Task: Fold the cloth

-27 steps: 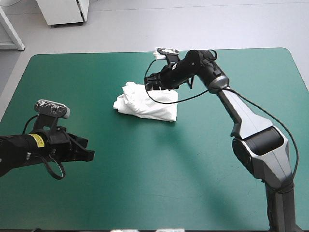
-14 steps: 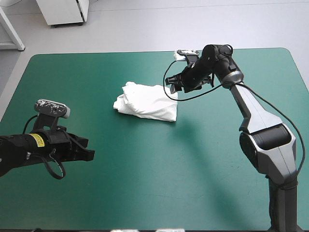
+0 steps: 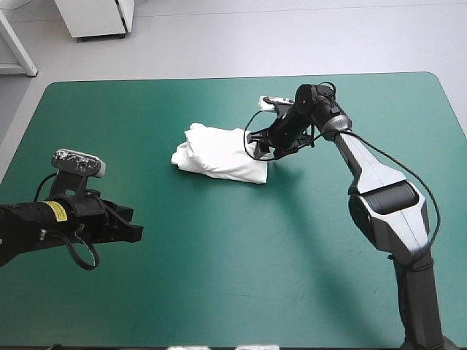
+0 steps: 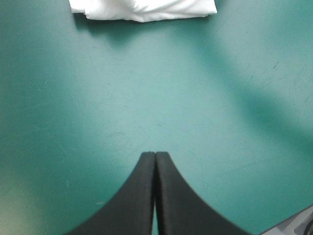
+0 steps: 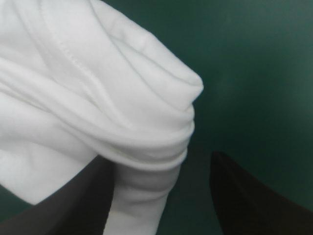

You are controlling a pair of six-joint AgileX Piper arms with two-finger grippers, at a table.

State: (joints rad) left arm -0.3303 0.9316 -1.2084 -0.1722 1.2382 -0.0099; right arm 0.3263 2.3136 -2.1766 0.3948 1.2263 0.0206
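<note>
The white T-shirt (image 3: pixel 219 153) lies as a folded bundle a little beyond the middle of the teal-green table. My right gripper (image 3: pixel 257 150) is low at the bundle's right edge. In the right wrist view it (image 5: pixel 161 164) is open, and a rounded fold of the T-shirt (image 5: pixel 98 98) reaches in between its black fingers (image 5: pixel 244 196), lying against one of them. My left gripper (image 3: pixel 136 227) hovers near the table's front left, well short of the bundle. Its fingers (image 4: pixel 155 161) are shut over bare cover, with the T-shirt (image 4: pixel 142 10) far ahead.
Bare teal-green cover (image 3: pixel 241 262) stretches around the bundle and between the two arms. The table's far edge (image 3: pixel 146 80) runs a short way beyond the T-shirt.
My right gripper, earlier at the bundle's far right corner, drew back to the right and has now come down at the bundle's right edge. The left arm has not moved.
</note>
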